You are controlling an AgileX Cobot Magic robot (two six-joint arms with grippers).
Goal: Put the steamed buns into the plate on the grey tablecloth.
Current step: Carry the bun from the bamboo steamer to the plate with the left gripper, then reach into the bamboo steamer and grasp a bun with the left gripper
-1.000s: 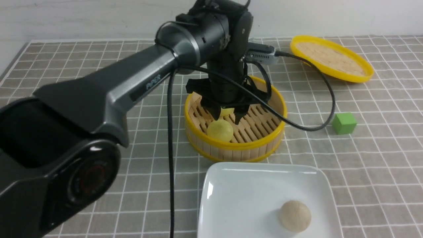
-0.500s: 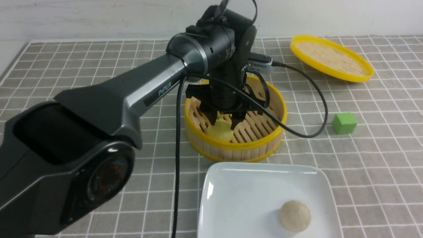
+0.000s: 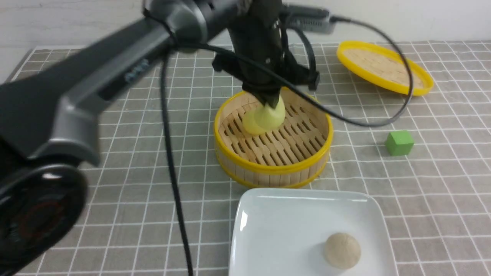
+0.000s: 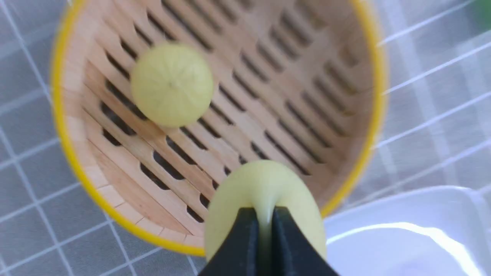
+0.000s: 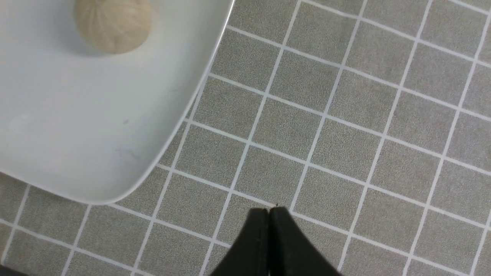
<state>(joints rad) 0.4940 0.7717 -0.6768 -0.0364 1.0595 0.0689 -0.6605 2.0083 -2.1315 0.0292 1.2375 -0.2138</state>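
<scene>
My left gripper (image 3: 271, 100) is shut on a pale yellow steamed bun (image 3: 275, 111), squeezing it and holding it above the round yellow-rimmed bamboo steamer (image 3: 271, 168). In the left wrist view the fingertips (image 4: 245, 230) pinch this bun (image 4: 264, 184). A second pale yellow bun (image 3: 251, 124) lies in the steamer (image 4: 168, 82). A beige bun (image 3: 342, 250) lies on the white plate (image 3: 268, 230), on the grey tablecloth (image 3: 441, 184). My right gripper (image 5: 269, 211) is shut and empty over the cloth beside the plate (image 5: 76, 134), which holds the beige bun (image 5: 112, 25).
The steamer's yellow-rimmed lid (image 3: 384, 68) lies at the back right. A green cube (image 3: 399, 143) sits on the cloth right of the steamer. The left arm's black cable (image 3: 172, 172) hangs down over the cloth left of the plate.
My left gripper went down onto the nearer yellow bun in the steamer, shut on it, and has lifted it. The other buns have not moved.
</scene>
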